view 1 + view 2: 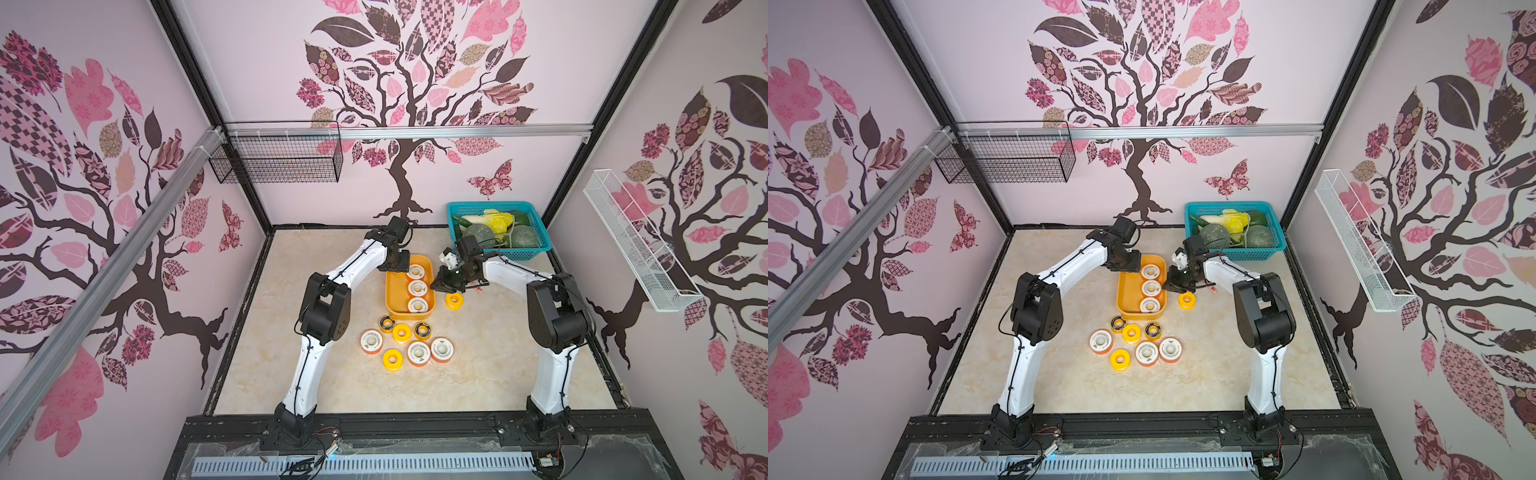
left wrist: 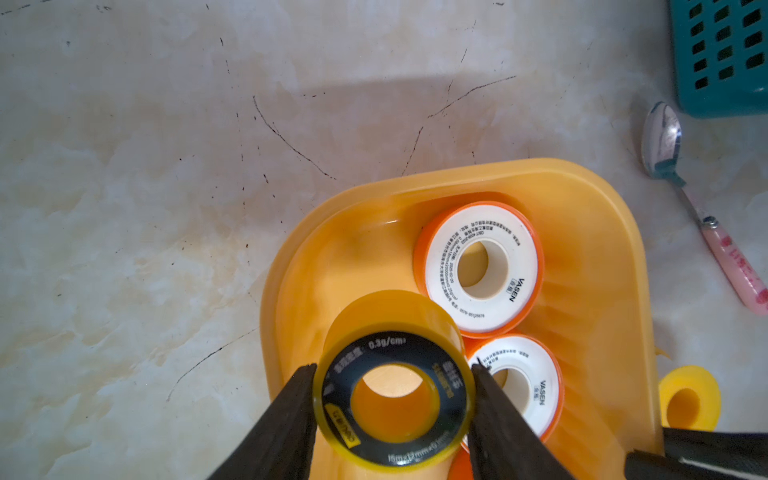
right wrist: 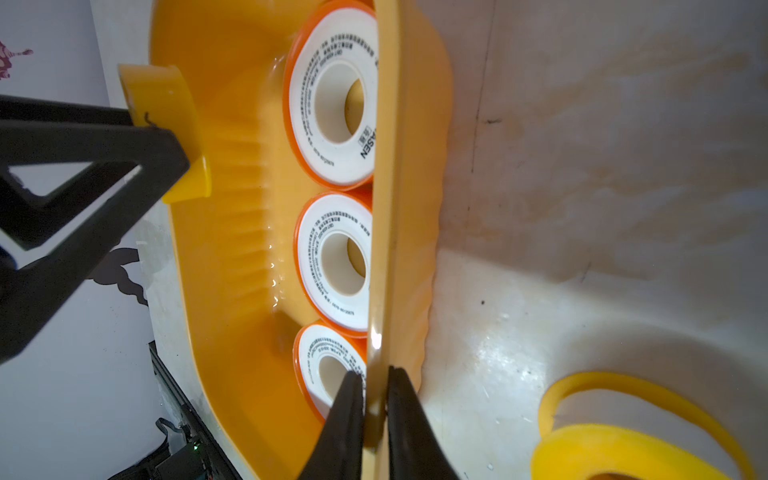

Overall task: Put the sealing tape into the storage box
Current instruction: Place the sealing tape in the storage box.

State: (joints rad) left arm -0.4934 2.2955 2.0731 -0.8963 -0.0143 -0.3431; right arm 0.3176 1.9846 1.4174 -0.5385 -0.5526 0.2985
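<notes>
Pinching a black-faced spool (image 2: pixel 386 316) by its round sides, the left gripper (image 2: pixel 394 365) is held over the far left corner of the box (image 2: pixel 602 257). The spool is held up in the air, with its flat face up, above the box floor.

The fingers of the right gripper (image 3: pixel 374 374) are pressed together on the right rim of the box. One finger is seen inside the wall and one outside it.

Three white spools (image 1: pixel 417 288) are laid flat in a row inside the box, close together along its right wall.

One yellow spool (image 1: pixel 454 300) is seen on the table (image 1: pixel 332 395), just beside the right wall of the box and near the right gripper.

Seven more spools are bunched on the table just in front of the box. Two black-faced ones (image 1: pixel 387 323) are nearest the box, with a yellow one (image 1: pixel 401 332) between them. Three white ones (image 1: pixel 418 353) and one more yellow one (image 1: pixel 392 360) are found nearer the front edge.

A spoon (image 2: pixel 663 141) with a pink handle is laid on the table between the box and the teal basket (image 2: pixel 723 54). The basket is set in the far right corner of the table.
</notes>
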